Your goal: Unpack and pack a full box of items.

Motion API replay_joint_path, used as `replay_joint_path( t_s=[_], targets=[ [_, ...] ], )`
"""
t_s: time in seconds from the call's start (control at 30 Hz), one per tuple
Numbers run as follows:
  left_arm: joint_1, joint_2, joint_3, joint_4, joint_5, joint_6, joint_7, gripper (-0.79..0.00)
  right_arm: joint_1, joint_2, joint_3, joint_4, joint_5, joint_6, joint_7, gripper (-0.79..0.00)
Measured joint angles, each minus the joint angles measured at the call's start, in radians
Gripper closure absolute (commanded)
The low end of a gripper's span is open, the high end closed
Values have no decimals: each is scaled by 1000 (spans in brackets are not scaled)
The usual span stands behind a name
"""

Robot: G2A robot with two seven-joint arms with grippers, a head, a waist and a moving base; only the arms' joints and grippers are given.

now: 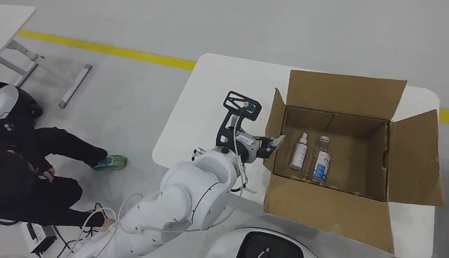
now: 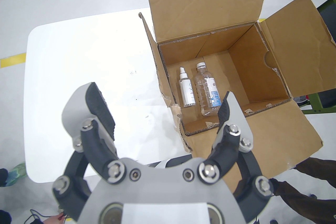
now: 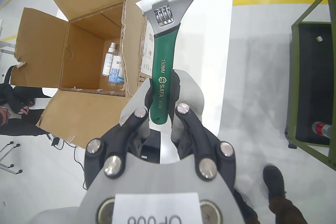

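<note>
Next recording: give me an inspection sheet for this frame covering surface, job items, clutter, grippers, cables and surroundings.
Surface: white table, bearing the box.
Job's things: open cardboard box, flaps out; spray bottle and clear bottle lie side by side on its floor; green-handled wrench held outside the box.
Clutter: nothing seen.
Grippers: left gripper open, empty, above the table beside the box; right gripper shut on the wrench handle.
Cables: loose cables on the floor.
Surroundings: yellow floor line; green cart.
</note>
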Motion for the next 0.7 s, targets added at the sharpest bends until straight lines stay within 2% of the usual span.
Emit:
replay_joint_path(
  t_s=[0.1,0.3,0.53,0.7],
  targets=[
    [0,0,0,0,0,0,0,-785,30,10,-19,0,-13,-54,-34,0],
    [0,0,0,0,0,0,0,-785,122,34,-87,0,14,-107,-20,0],
    [0,0,0,0,0,0,0,-785,218,58,-201,0,62,-103,19,0],
    [0,0,0,0,0,0,0,-785,229,66,-326,0,31,-59,21,0]
  ],
)
